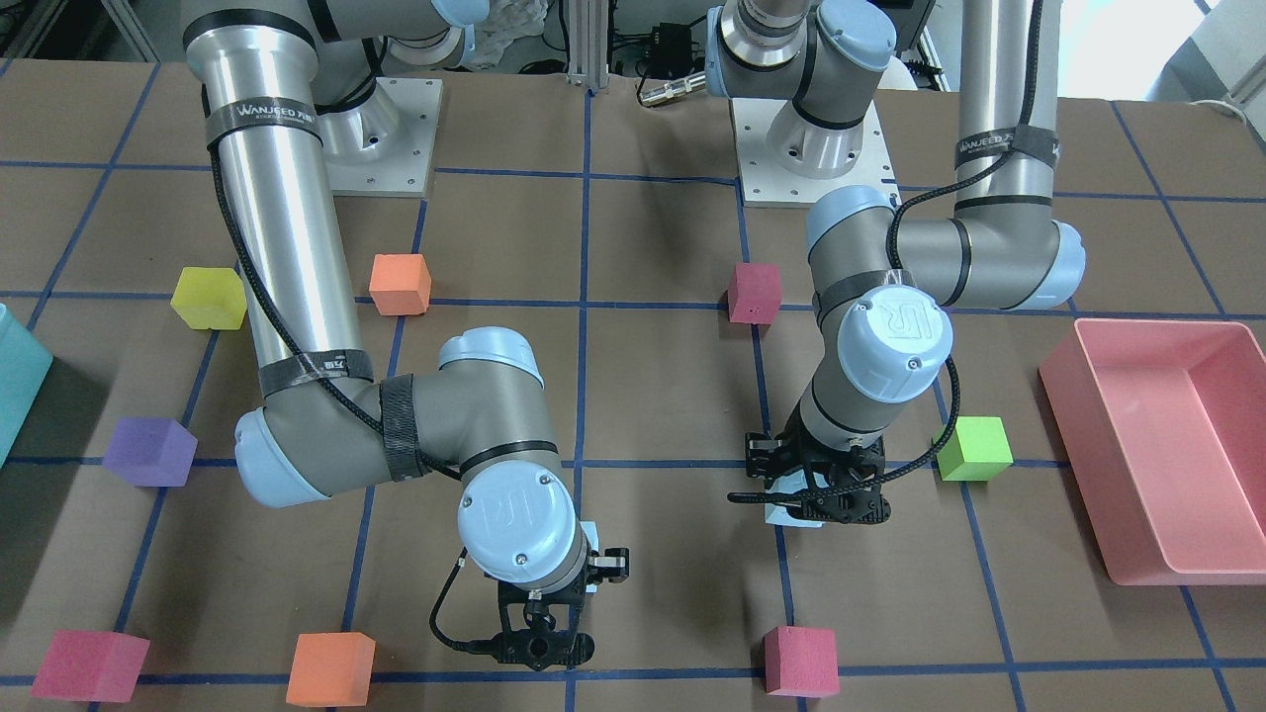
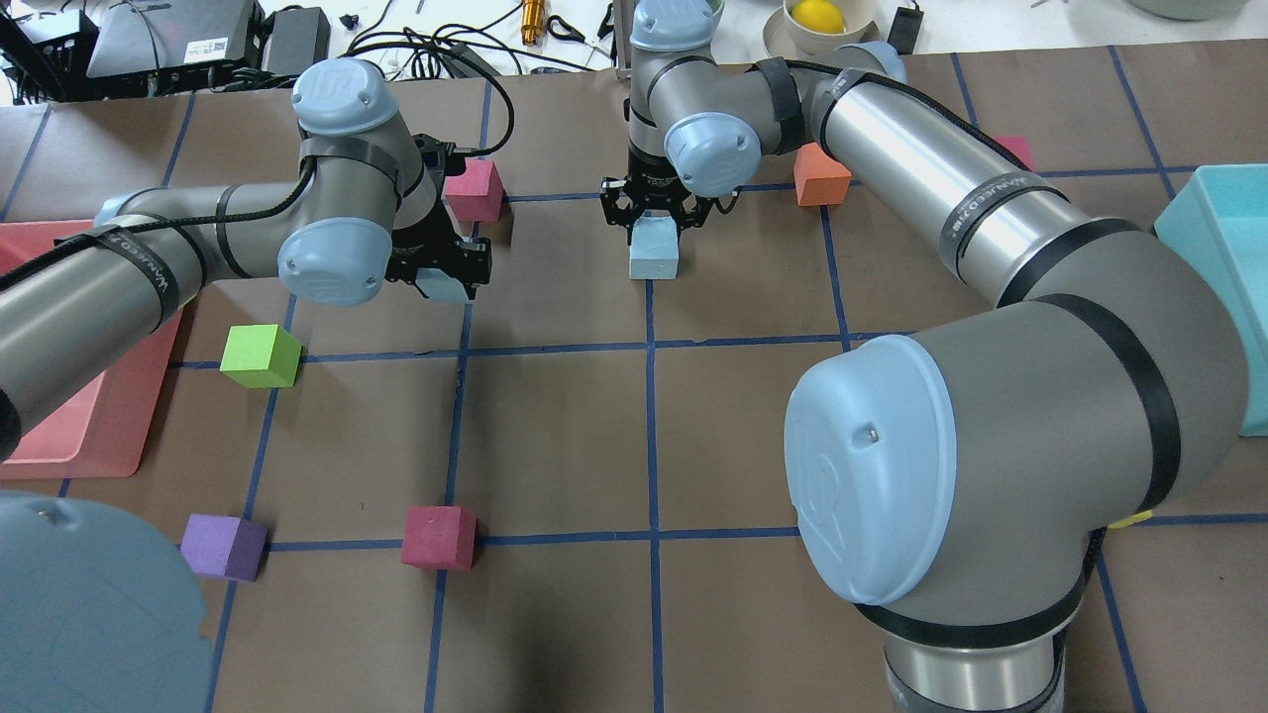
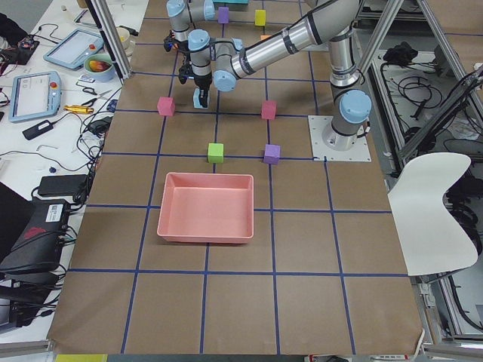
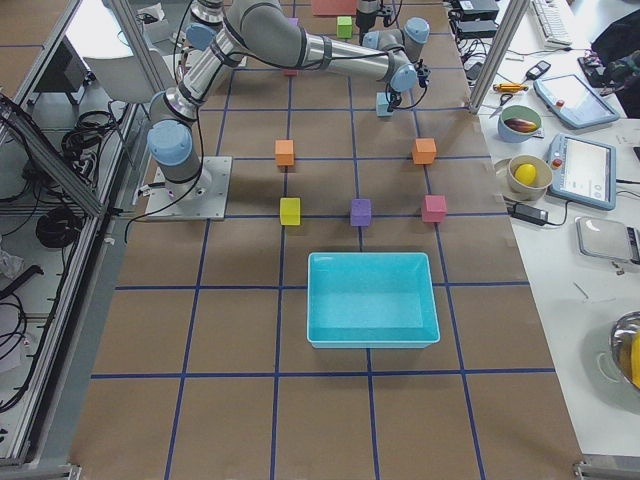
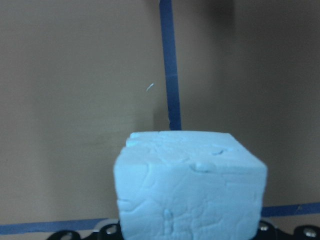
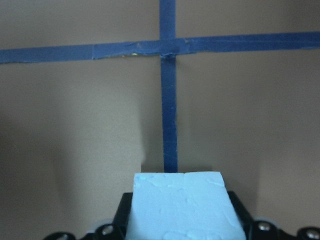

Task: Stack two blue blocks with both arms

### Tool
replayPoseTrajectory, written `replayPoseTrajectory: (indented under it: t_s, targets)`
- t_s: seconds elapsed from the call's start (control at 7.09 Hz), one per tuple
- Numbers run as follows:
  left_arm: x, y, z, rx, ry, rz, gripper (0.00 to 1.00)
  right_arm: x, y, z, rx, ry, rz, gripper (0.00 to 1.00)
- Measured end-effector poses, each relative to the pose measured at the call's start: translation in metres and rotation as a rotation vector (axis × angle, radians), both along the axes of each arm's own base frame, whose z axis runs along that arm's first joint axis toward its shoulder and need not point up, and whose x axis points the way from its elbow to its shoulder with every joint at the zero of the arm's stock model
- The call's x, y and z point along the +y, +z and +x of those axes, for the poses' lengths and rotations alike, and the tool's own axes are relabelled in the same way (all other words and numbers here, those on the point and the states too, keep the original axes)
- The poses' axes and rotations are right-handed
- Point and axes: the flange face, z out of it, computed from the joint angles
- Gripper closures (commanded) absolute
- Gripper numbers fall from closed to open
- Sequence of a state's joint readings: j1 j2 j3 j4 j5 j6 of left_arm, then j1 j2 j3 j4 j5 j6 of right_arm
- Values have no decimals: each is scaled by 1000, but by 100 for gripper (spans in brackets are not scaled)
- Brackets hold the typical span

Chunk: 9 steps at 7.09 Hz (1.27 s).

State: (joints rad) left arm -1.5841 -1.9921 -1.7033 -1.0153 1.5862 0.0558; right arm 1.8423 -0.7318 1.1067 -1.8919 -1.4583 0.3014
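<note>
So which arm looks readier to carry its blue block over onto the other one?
Left, probably. The left gripper and right gripper each sit on a blue block. The right block seems flat on the table, a ready base; the left block looks tilted, perhaps lifted.

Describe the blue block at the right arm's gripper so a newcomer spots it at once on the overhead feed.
Follow the big right arm from the lower right corner up to the right gripper. The blue block is directly under it, over a tape line. Unlike the other blue block, half hidden under the left gripper, its front face shows fully.
</note>
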Motion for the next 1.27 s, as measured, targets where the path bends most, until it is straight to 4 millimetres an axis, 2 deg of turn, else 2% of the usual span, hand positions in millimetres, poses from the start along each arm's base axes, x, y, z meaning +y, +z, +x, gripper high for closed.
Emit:
replayPoseTrajectory:
  t_s: [0.28, 0.42, 0.56, 0.71, 0.85, 0.99, 1.13, 1.27]
  targets:
    - [-12, 18, -1, 1, 4, 6, 100, 0, 3, 0, -2, -2, 0, 0]
    - [-18, 27, -2, 2, 6, 13, 100, -1, 14, -4, -1, -3, -14, 0]
    - [-24, 37, -5, 6, 12, 20, 100, -1, 42, -13, -4, -7, -42, 0]
    - [-27, 43, -11, 8, 25, 24, 100, -1, 80, -31, -8, -24, -67, 0]
    - [-28, 48, -22, 9, 44, 20, 100, 2, 122, -63, -9, -50, -80, 0]
    - [-29, 53, -43, 9, 64, 10, 100, 12, 162, -95, 1, -64, -64, 0]
    - [-31, 57, -71, 10, 83, 2, 100, 30, 199, -121, 31, -69, -32, 0]
    - [-34, 58, -99, 12, 97, -2, 100, 50, 233, -138, 69, -72, -16, 0]
